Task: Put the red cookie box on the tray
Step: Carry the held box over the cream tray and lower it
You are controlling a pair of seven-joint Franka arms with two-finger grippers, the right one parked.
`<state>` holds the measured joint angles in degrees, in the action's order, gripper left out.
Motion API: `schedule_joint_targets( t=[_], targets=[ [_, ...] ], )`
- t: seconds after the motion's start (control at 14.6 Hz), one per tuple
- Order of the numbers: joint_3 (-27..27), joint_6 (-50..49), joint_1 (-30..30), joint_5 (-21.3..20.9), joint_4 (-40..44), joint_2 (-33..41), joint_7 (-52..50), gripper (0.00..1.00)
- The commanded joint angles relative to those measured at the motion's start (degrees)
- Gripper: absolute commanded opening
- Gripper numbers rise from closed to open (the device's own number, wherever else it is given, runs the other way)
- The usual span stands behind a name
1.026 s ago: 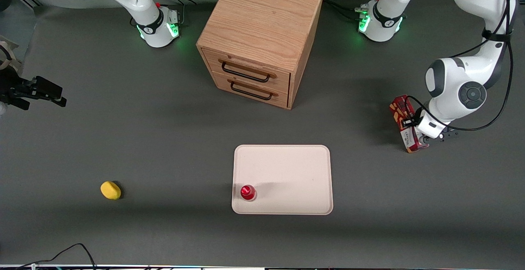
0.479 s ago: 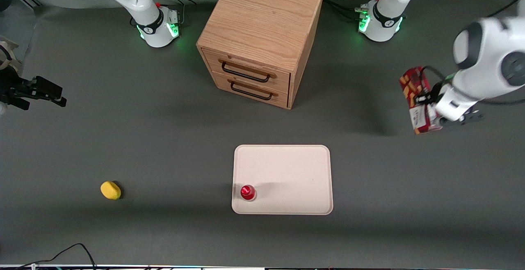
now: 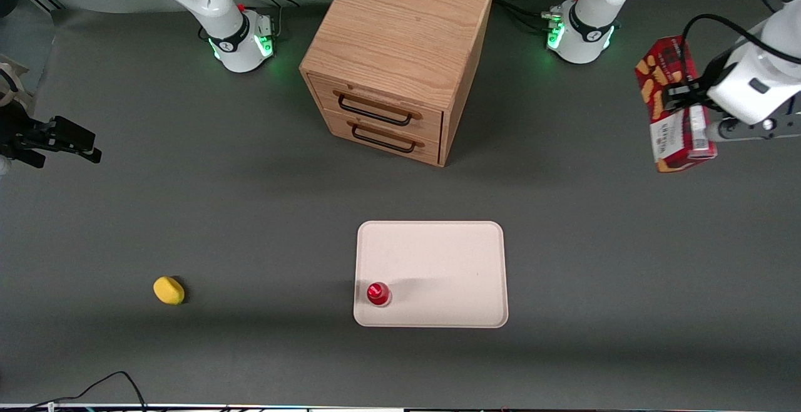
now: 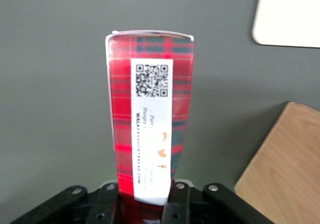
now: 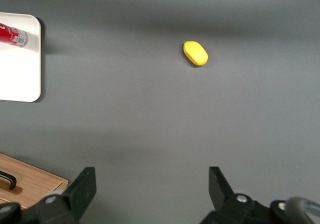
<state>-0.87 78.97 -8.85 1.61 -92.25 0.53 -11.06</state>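
My left gripper (image 3: 688,106) is shut on the red cookie box (image 3: 668,102), a long dark-red box with orange cookie pictures and a white label, and holds it high above the table at the working arm's end. In the left wrist view the box (image 4: 149,124) stands out from between the two black fingers (image 4: 181,204), showing a tartan face with a white QR label. The cream-white tray (image 3: 450,262) lies flat on the table nearer the front camera than the cabinet. One tray corner shows in the left wrist view (image 4: 290,14). The box is well apart from the tray.
A small red-capped bottle (image 3: 378,293) stands on the tray's near corner toward the parked arm. A wooden two-drawer cabinet (image 3: 400,55) stands at the table's middle back; its edge shows in the left wrist view (image 4: 287,169). A yellow lemon-like object (image 3: 169,290) lies toward the parked arm's end.
The gripper has lifted the red cookie box off the table and carried it upward and nearer to the front camera. The tray, bottle and yellow object have not moved.
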Motion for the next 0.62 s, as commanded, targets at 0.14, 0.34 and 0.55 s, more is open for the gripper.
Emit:
schedule_joint_targets(
  t=[0.14, 0.34, 0.55],
  targets=[
    [9.89, -0.75, -1.43, 5.16, 18.03, -17.63, -20.52, 0.0],
    [15.89, 7.22, -3.27, 4.37, 25.01, -26.96, -34.87, 0.0],
    [16.08, 17.07, -6.96, 0.51, 24.58, -32.07, -39.47, 0.0]
  ],
)
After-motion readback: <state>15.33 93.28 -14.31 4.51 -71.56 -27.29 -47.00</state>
